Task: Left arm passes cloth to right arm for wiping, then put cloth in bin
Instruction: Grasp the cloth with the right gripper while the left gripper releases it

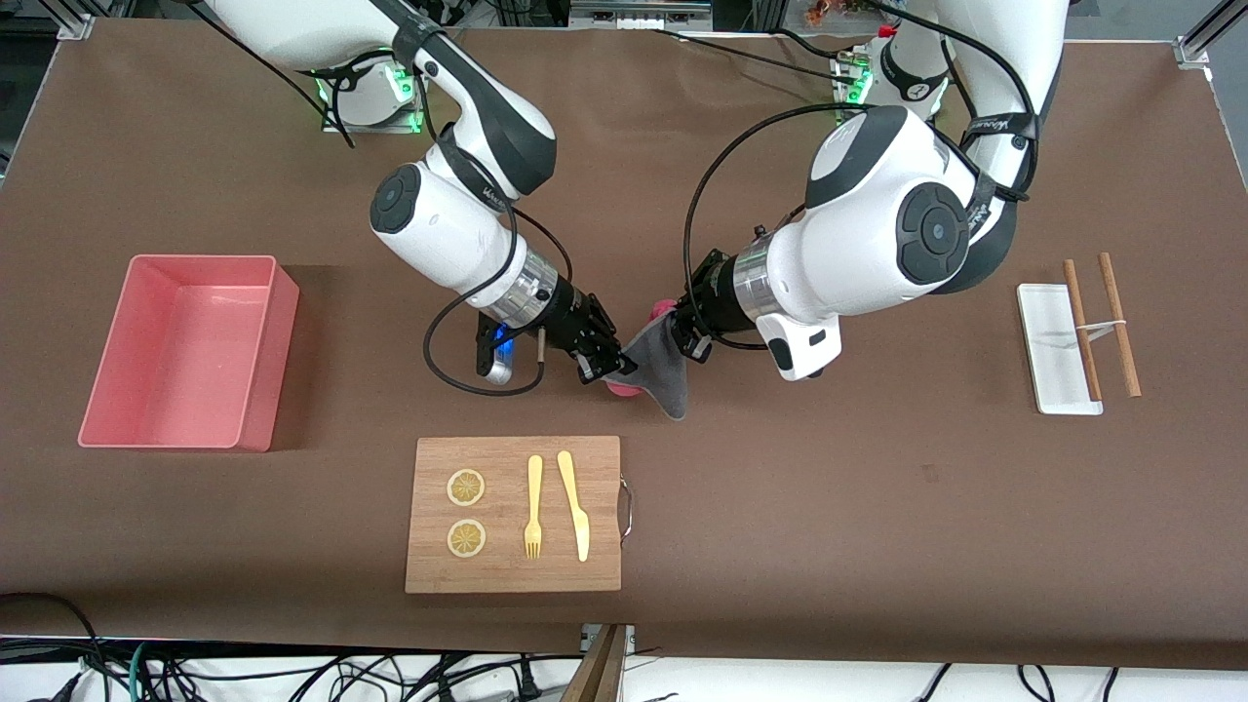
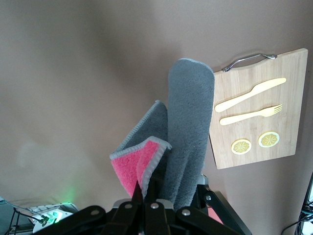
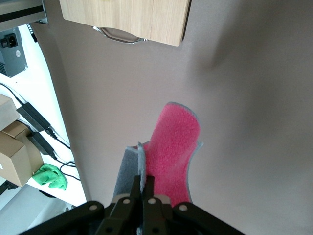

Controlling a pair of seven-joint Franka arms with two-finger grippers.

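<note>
We see both arms bent toward the middle of the table [image 1: 877,507], left claw [image 1: 685,336] and right claw [image 1: 606,365] each pinching the cloth [image 1: 655,369] above it; fingertips are hidden.

A fuzzy, napped cloth [image 1: 658,375], pink and grey, hangs above the matt brown desk [image 1: 877,507]. Nearby sit a smooth pink plastic bin [image 1: 185,351] and a pale-grained wooden board [image 1: 514,514] with a metal handle [image 1: 626,507].
</note>
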